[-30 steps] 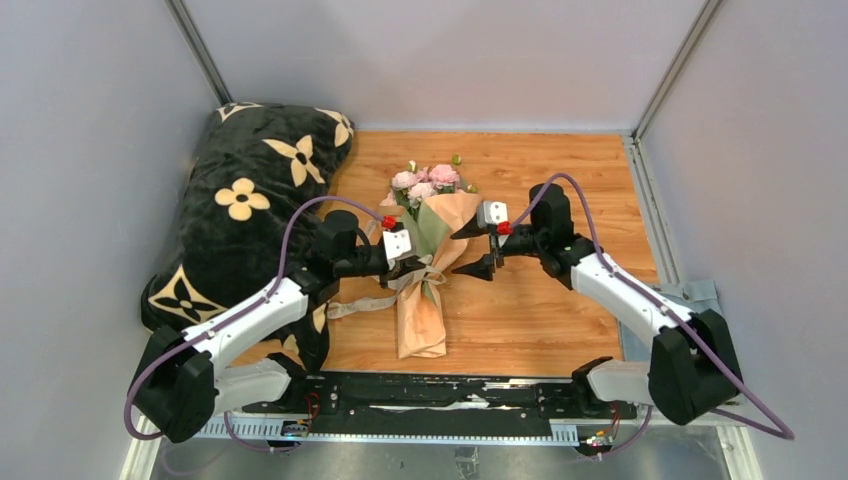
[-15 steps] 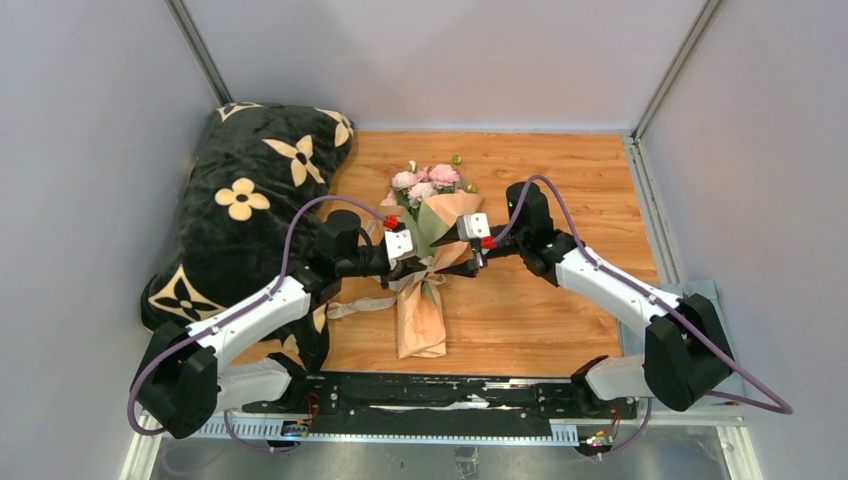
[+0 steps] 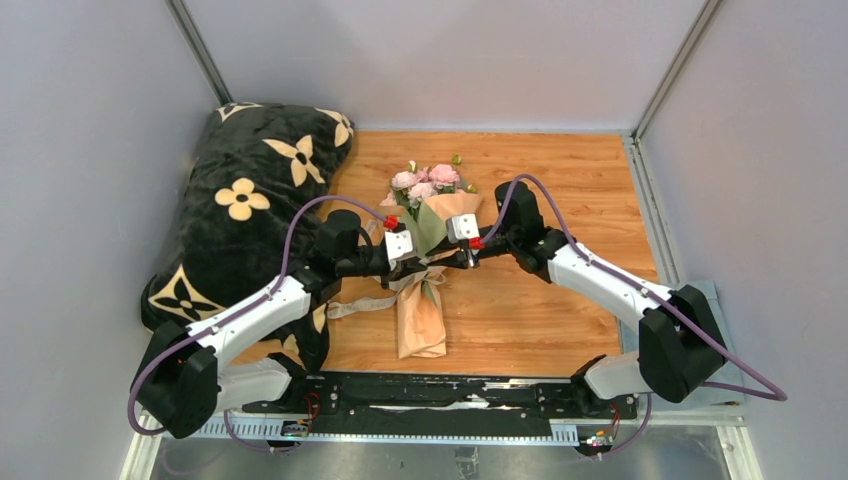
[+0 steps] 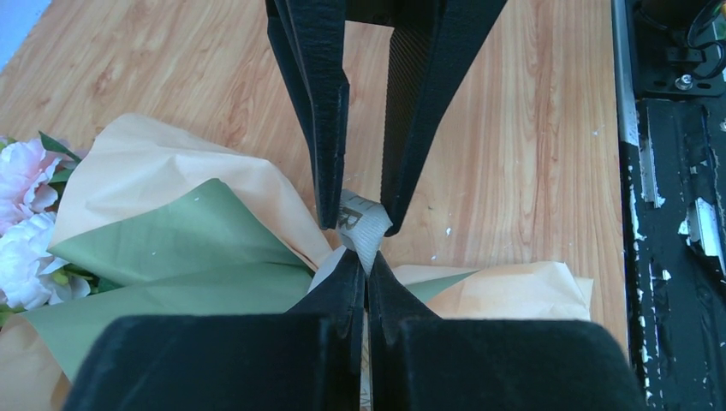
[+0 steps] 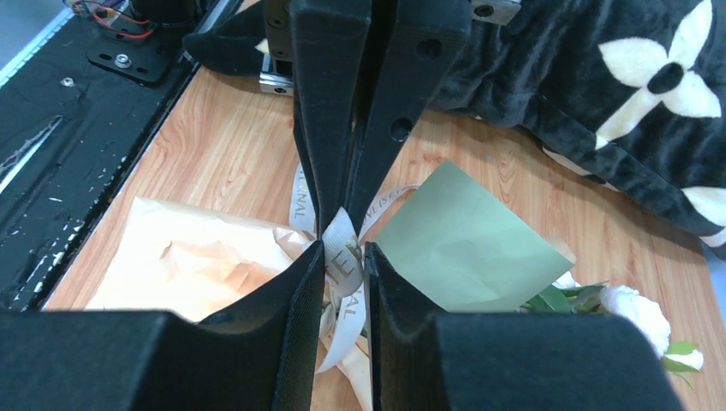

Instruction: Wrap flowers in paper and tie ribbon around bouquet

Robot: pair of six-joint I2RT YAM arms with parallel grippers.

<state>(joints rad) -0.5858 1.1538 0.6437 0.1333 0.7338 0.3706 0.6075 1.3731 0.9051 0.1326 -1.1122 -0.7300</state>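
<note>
Cream-beige fabric ribbon (image 4: 364, 224) looped at waist of peach-tan paper bouquet of pink flowers (image 3: 420, 325) lying on wooden table (image 3: 560, 190) | left pincer (image 4: 366, 265) pinching loop | right pincer (image 5: 344, 248) tip-to-tip opposite, pinching same loop | both arms reaching inward, low

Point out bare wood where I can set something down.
Free: wooden tabletop at far right beyond the right arm, and nearer, between that arm and the peach-paper bouquet. Crowded: centre, where left gripper and right gripper meet on the cream ribbon; the black flower-patterned cushion fills the left.
</note>
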